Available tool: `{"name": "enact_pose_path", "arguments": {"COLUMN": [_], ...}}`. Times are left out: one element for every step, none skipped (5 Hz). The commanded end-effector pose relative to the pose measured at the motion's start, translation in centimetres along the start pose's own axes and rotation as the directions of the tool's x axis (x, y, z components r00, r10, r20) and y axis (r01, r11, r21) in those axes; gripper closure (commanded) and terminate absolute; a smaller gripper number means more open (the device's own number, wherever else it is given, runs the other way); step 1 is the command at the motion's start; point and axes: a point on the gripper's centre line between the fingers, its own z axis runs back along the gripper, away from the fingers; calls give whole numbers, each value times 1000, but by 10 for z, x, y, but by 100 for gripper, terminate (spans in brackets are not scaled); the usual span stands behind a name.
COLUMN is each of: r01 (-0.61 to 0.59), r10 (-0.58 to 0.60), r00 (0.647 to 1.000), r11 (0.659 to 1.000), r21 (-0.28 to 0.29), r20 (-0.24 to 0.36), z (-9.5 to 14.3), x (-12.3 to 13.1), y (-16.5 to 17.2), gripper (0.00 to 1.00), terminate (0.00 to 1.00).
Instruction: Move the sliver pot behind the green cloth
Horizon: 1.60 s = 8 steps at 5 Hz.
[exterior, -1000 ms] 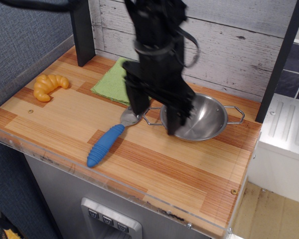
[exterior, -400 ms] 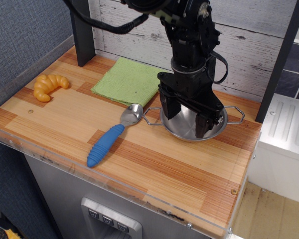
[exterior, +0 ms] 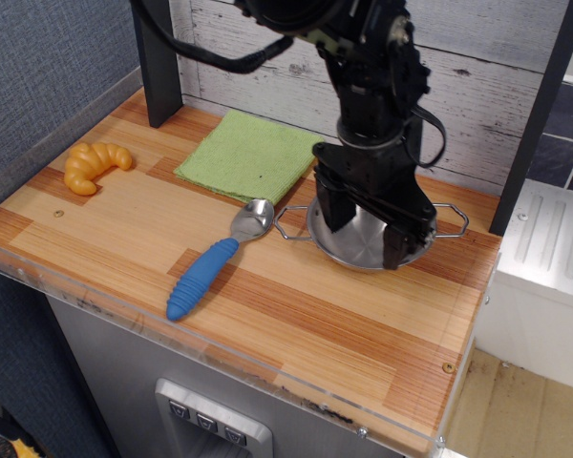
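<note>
The silver pot (exterior: 358, 246) sits on the wooden counter at the right, with wire loop handles on its left (exterior: 291, 222) and right (exterior: 451, 220). The green cloth (exterior: 251, 156) lies flat at the back, left of the pot. My black gripper (exterior: 366, 232) is open and hangs straight over the pot. One finger (exterior: 330, 212) stands at the pot's left inner side. The other finger (exterior: 397, 243) stands at its front right rim. The arm hides most of the pot's bowl.
A blue-handled metal spoon (exterior: 205, 267) lies just left of the pot, its bowl near the left handle. An orange croissant toy (exterior: 92, 164) sits at the far left. A dark post (exterior: 159, 62) stands at the back left. A white plank wall (exterior: 497, 95) runs behind.
The gripper has moved right from over the spoon and pot's left edge to over the pot and has come down into it. The pot, spoon and cloth have not moved.
</note>
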Motion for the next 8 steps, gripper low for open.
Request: {"name": "enact_pose_path", "arguments": {"r01": [7, 21, 35, 42, 47, 62, 87, 107], "r10": [-8, -21, -35, -42, -46, -61, -87, -107], "r00": [996, 999, 999, 999, 999, 998, 996, 994], "r11": [1000, 1000, 999, 999, 999, 998, 996, 994], "r21": [11, 5, 5, 11, 8, 14, 5, -10], "r20": [84, 46, 13, 0, -21, -27, -18, 5], "z": [27, 12, -2, -10, -20, -21, -14, -1], "x": [13, 10, 7, 5, 5, 4, 5, 9], "y": [-7, -11, -11, -10, -16, -17, -18, -14], "gripper": [0, 0, 0, 0, 100, 100, 100, 100], "terminate": [0, 0, 0, 0, 0, 0, 0, 0]}}
